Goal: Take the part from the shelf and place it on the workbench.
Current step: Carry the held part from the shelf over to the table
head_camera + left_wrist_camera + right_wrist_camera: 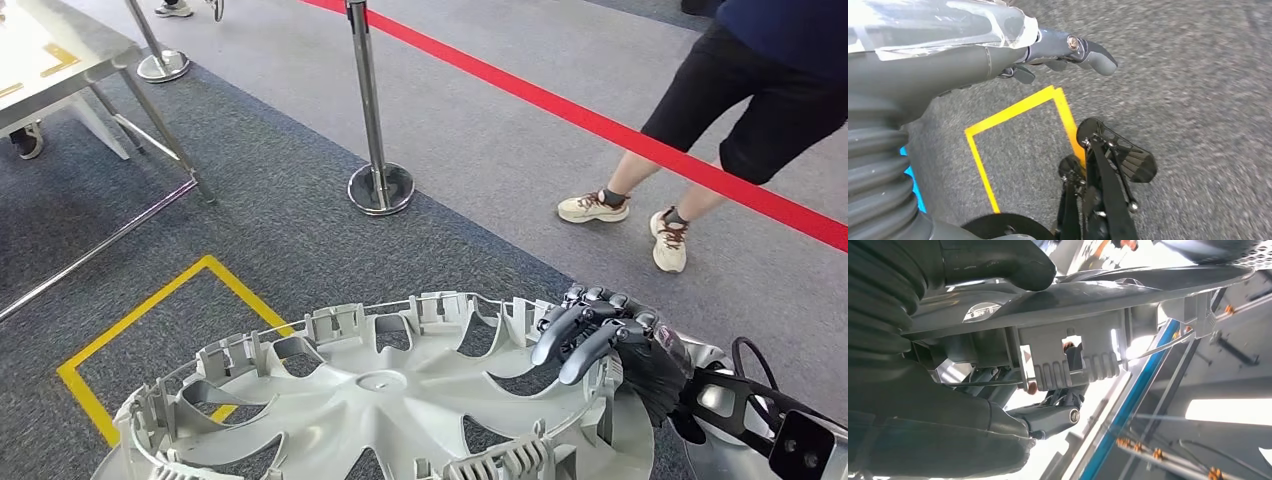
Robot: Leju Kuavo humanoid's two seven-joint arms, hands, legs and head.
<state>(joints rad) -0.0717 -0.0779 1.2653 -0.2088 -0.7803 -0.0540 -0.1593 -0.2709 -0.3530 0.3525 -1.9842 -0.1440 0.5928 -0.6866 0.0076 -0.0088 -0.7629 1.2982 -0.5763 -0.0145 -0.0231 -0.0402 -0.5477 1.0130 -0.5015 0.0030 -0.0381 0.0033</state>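
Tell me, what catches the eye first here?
A big pale grey plastic wheel cover with curved spokes fills the foreground, the robot's dark-fingered right hand gripping its rim. Beyond it, a yellow taped square marks the grey carpet, and a person in beige sneakers is behind a red barrier belt.

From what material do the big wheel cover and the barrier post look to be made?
The wheel cover looks like moulded plastic, matt light grey: thin ribs and snap clips stand along its rim, which the right hand grips. The barrier post seems polished metal, probably steel: it shines and mirrors the floor.
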